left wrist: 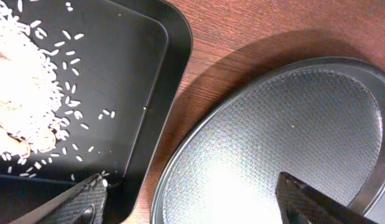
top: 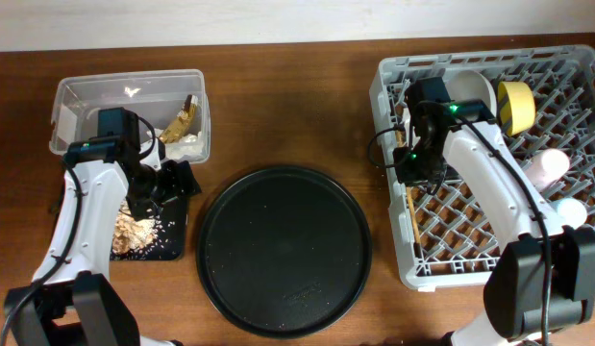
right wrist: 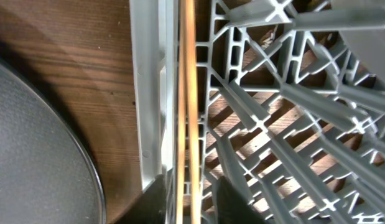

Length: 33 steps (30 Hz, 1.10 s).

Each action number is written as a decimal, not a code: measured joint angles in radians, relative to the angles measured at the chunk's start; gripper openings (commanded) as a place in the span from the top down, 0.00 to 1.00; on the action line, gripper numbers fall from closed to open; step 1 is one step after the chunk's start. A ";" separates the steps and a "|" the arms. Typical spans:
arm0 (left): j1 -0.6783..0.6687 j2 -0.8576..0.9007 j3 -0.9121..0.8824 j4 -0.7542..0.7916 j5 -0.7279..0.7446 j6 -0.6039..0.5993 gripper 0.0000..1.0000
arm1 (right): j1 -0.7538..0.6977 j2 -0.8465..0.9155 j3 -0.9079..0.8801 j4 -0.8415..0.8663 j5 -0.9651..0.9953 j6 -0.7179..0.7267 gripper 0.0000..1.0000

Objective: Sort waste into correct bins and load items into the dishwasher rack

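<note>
The grey dishwasher rack (top: 566, 264) fills the right side and holds the pale plate (top: 473, 89), the yellow bowl (top: 515, 104) and a pink cup (top: 545, 165). The wooden chopsticks (right wrist: 186, 93) lie along the inside of the rack's left wall (right wrist: 152, 93). My right gripper (right wrist: 191, 202) straddles them with a small gap on each side, slightly open. My left gripper (left wrist: 192, 205) is wide open and empty over the edge of the shallow black tray (left wrist: 158, 112), which holds food scraps and rice (left wrist: 24, 93). The clear tub (top: 76, 96) holds tissues (top: 186, 146) and a banana peel.
The large round black tray (top: 284, 252) sits mid-table between the arms and shows in the left wrist view (left wrist: 304, 124) and the right wrist view (right wrist: 37, 162). A pale cup (top: 569, 210) stands at the rack's right side. Bare wooden table lies between the tray and the rack.
</note>
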 measured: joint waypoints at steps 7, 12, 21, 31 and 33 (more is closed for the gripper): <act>-0.016 0.000 0.000 0.003 0.000 -0.002 0.02 | -0.056 -0.085 0.000 0.039 -0.083 0.002 0.38; -0.117 0.000 0.000 0.061 -0.015 0.019 0.01 | -0.187 -0.152 0.000 0.034 -0.275 -0.074 0.33; -0.209 0.000 0.000 -0.134 -0.130 0.041 0.01 | -0.224 -0.152 -0.011 -0.121 -0.314 -0.112 0.33; -0.209 -0.220 -0.172 -0.081 -0.146 0.080 0.01 | -0.224 -0.353 -0.309 0.000 -0.313 -0.090 0.09; -0.209 -0.344 -0.248 -0.026 -0.146 0.081 0.01 | -0.224 -0.498 -0.382 0.063 -0.311 -0.083 0.02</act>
